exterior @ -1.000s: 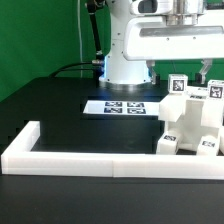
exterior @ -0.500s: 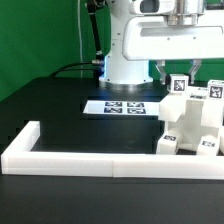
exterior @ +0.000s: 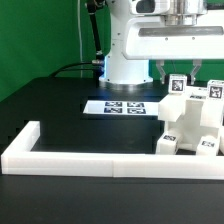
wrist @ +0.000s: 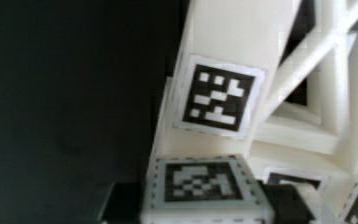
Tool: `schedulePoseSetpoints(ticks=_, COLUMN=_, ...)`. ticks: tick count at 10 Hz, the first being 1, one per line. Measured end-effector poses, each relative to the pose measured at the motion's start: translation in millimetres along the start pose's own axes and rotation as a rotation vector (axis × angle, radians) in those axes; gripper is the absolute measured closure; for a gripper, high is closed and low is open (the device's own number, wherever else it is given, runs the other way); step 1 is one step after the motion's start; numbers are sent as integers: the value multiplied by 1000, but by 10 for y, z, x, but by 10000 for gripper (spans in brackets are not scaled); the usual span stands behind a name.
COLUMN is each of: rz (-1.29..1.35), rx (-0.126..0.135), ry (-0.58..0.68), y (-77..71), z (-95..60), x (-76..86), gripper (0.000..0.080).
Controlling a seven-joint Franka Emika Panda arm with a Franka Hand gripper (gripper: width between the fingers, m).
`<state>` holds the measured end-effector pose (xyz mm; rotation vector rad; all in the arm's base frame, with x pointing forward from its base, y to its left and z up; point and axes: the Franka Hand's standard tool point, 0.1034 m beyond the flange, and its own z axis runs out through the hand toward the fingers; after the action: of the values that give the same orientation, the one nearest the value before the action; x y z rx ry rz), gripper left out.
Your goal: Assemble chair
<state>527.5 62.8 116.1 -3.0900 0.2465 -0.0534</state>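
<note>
The gripper (exterior: 178,72) is closed tight on the top of the chair (exterior: 190,125). The marker board (exterior: 125,106) lies at the chair's nine o'clock, near it on the black table (exterior: 60,105).

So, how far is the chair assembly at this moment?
Already done, as it looks: several white parts stand joined as a partial chair against the border wall on the exterior view's right. In hand: the end effector is shut on an upright tagged part at the top of that chair. Left: I cannot tell which parts are missing. The marker board lies apart, untouched.
</note>
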Motion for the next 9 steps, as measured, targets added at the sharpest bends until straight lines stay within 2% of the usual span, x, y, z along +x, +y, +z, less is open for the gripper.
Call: schedulePoseSetpoints(ticks=9, rz=550, rx=9, ry=-4, y=-29, z=2, x=-8, gripper=511)
